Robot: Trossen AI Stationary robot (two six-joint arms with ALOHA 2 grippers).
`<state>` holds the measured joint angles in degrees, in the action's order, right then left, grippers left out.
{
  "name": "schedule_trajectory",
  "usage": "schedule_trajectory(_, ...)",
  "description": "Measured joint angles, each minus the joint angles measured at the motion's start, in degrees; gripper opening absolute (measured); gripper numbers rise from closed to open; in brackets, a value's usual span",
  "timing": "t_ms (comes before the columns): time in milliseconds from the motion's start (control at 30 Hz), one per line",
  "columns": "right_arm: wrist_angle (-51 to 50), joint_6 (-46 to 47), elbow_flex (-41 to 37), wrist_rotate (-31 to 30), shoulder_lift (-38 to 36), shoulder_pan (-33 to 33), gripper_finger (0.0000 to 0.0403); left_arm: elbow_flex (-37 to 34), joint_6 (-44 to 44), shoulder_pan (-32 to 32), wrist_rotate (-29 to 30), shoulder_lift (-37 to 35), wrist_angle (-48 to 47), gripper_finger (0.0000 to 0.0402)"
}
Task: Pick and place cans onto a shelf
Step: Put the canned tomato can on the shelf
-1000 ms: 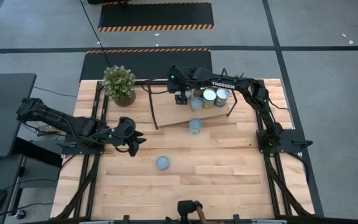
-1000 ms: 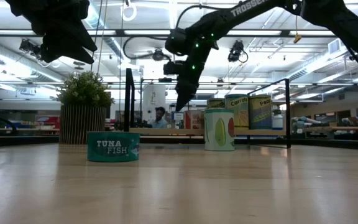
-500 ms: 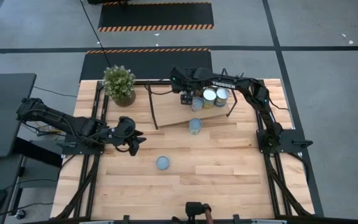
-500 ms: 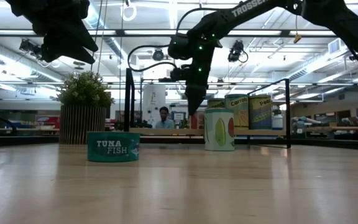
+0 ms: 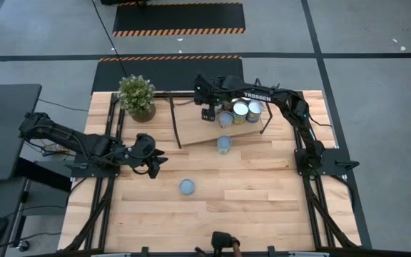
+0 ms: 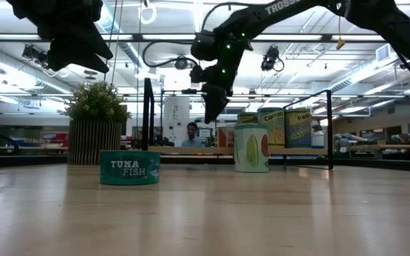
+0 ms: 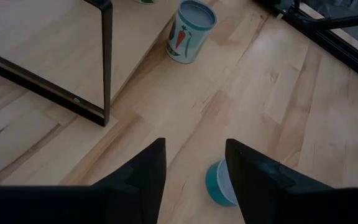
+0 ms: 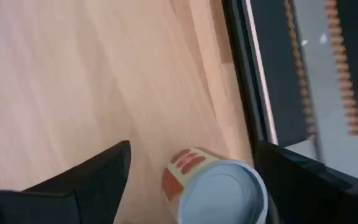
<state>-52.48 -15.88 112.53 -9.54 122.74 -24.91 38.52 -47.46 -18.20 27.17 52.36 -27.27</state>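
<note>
Tuna can: a flat teal can [image 6: 129, 168] labelled TUNA FISH lies nearest on the bare tabletop [image 5: 262, 193], well apart from the shelf; from above it shows a round blue-grey top [image 5: 187, 187]. In the left wrist view it sits [image 7: 219, 183] between that arm's fingertips, farther down on the table.
Left gripper: [image 5: 157, 161] hovers above the table's left part, near the tuna can but not touching it; fingers spread apart, holding nothing.
Carrot can: an upright can [image 5: 224, 145] with a carrot picture stands on the tabletop just in front of the shelf's front edge, also seen from the left wrist [image 7: 191, 32] and low down [image 6: 251, 148].
Shelf: the light wooden board [image 5: 191, 127] with thin black wire frame sits at the table's far middle.
Cans on shelf: several stand at the right end of the board, among them a silvery-topped one [image 5: 240, 111], another [image 5: 255, 109] beside it, and a blue-grey one [image 5: 225, 119] nearest the right gripper.
Right gripper: [image 5: 208, 113] hangs over the shelf just beside that blue-grey can, fingers wide apart and empty; its wrist camera shows the can [image 8: 219, 186] between them, untouched.
Potted plant: [image 5: 137, 96] stands at the far left, beside the shelf.
Person: [image 6: 188, 134] in the room beyond the table.
</note>
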Motion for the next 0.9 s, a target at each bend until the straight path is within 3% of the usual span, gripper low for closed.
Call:
schedule_trajectory(167,3.5,0.6,-0.6,-1.0,0.0,-2.2,0.0352,0.0,0.0,0.0,0.0,0.0,0.0,0.0172)
schedule_trajectory(300,5.5,4.7,-0.7,3.4,0.0,-4.3,0.0352,0.0,0.0,0.0,0.0,0.0,0.0,0.0172)
schedule_trajectory(633,-3.4,10.2,-0.7,6.8,0.0,-6.0,0.0352,0.0,0.0,0.0,0.0,0.0,0.0,0.0172)
schedule_trajectory(900,-8.0,12.3,-0.1,5.1,0.0,-5.3,0.0352,0.0,0.8,0.0,0.0,0.0,-0.3,0.0172)
